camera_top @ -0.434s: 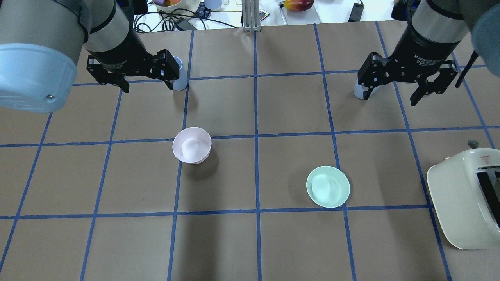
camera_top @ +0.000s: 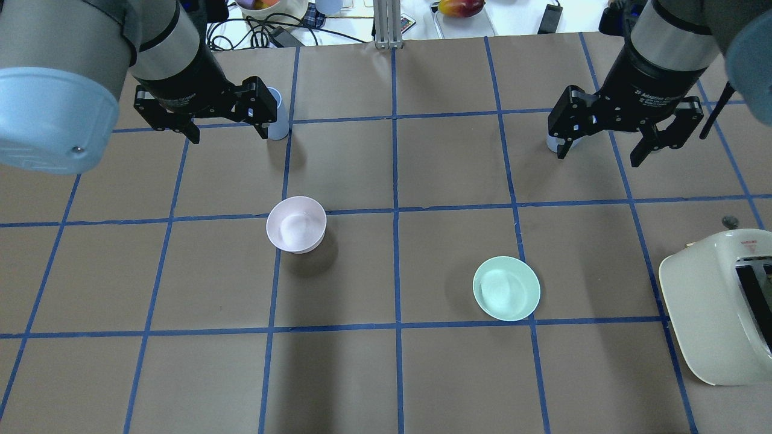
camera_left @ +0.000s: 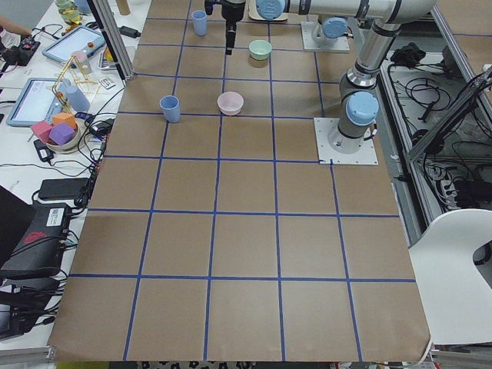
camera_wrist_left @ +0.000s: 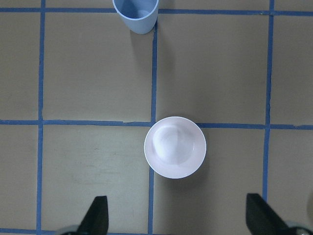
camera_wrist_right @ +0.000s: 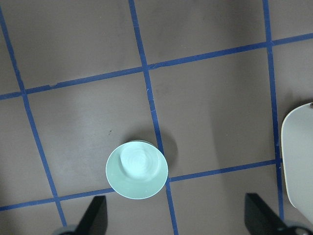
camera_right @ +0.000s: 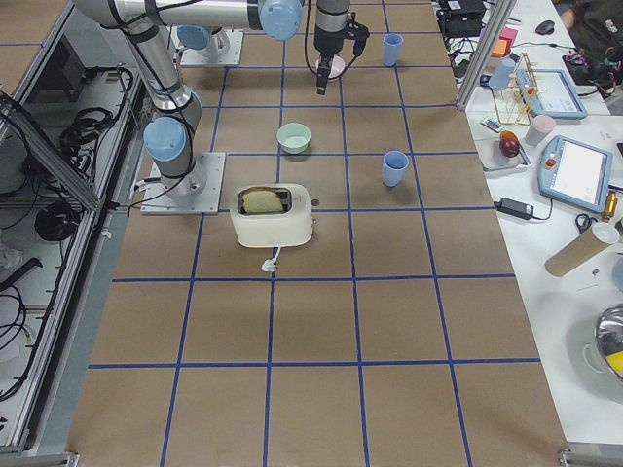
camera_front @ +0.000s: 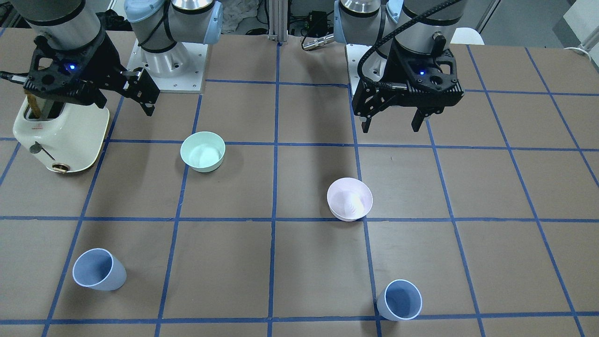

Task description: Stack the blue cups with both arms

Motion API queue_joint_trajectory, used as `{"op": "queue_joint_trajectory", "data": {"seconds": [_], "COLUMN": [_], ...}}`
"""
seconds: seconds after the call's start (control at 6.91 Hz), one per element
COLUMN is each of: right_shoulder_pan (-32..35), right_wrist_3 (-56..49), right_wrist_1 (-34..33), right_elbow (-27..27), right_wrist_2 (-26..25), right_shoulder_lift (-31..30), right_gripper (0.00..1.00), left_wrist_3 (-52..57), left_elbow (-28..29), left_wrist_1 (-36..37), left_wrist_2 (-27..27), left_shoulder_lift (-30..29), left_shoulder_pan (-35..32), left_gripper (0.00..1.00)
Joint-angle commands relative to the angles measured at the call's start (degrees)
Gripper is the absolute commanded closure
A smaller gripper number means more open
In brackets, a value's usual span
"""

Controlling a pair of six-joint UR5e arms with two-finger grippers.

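Observation:
Two blue cups stand upright and apart at the far side of the table. One cup is on my left side, and my left gripper's finger partly hides it in the overhead view. The other cup is on my right side, mostly hidden behind my right gripper in the overhead view. My left gripper is open and empty, high above the table, short of its cup. My right gripper is open and empty, also raised.
A pale pink bowl sits left of centre, and a mint-green bowl sits right of centre. A cream toaster stands at the right edge, near my right arm. Cables and clutter lie beyond the table's far edge.
My right gripper has barely moved. The left gripper, cups and bowls have not moved.

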Motion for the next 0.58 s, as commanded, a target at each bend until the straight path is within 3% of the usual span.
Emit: {"op": "queue_joint_trajectory", "data": {"seconds": [0.0,0.43], "right_shoulder_pan": [0.07,-0.02], "right_wrist_3": [-0.54,-0.72], "right_wrist_1": [-0.50,-0.59], "right_elbow": [0.08,-0.19], "right_wrist_2": [-0.13,-0.12], "right_shoulder_lift": [0.35,0.35], "right_gripper": [0.00,0.00], "left_wrist_3": [-0.07,-0.07], "left_elbow": [0.00,1.39], "left_wrist_1": [0.00,-0.09], "left_wrist_2": [0.00,-0.53], "left_shoulder_lift": [0.00,-2.18], "left_shoulder_pan": [0.00,0.17], "left_gripper": [0.00,0.00]}}
